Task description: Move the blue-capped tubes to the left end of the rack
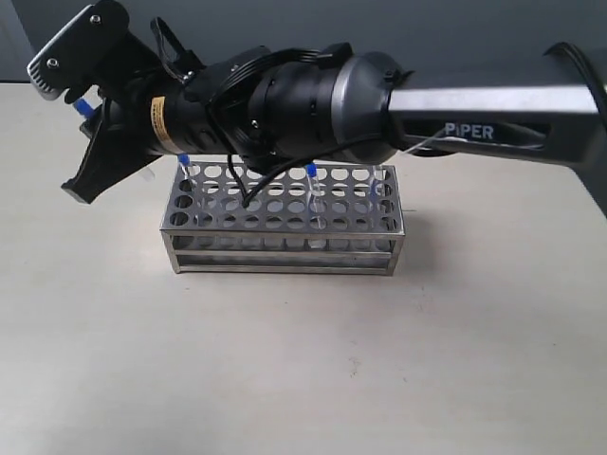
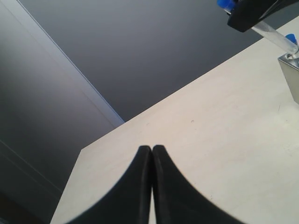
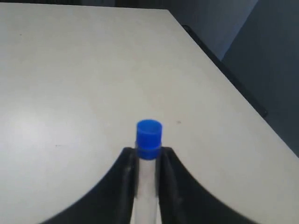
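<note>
right gripper (image 3: 148,153) pinching blue-capped tube (image 3: 149,133) | left gripper (image 2: 152,149) pressed together | tube seemingly just beyond rack (image 1: 285,251) left end

Exterior close, front-on to rack (image 1: 285,248)

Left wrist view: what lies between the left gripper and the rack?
Only bare tabletop lies between the left gripper and the rack corner, as the left wrist view shows.
</note>
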Controlling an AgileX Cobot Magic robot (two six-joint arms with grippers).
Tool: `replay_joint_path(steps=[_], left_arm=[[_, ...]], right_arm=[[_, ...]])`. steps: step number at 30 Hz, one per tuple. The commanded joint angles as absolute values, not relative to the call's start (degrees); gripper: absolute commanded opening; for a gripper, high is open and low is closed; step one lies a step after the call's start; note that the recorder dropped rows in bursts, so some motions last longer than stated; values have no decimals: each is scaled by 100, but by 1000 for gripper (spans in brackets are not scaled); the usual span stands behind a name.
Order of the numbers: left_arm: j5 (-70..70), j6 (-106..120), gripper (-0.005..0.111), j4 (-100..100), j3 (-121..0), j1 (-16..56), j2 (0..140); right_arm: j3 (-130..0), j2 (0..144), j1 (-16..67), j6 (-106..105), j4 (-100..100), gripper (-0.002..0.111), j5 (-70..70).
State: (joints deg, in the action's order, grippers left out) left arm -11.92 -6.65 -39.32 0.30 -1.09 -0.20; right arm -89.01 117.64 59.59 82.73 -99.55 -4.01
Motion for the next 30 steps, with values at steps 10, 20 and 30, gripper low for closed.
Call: replay_joint_path(steps=[10, 20, 30], left_arm=[[-1153, -693, 1, -3927, 0, -96, 0], [-1153, -693, 1, -3927, 0, -96, 0], [-1182, -693, 1, -3927, 0, -96, 0]], right_arm=[[-8757, 11391, 5931, 8592, -8281, -1, 240], [-8080, 11112, 5931, 8787, -8412, -1, 733], [-8080, 11361, 5931, 9540, -9440, -1, 733]])
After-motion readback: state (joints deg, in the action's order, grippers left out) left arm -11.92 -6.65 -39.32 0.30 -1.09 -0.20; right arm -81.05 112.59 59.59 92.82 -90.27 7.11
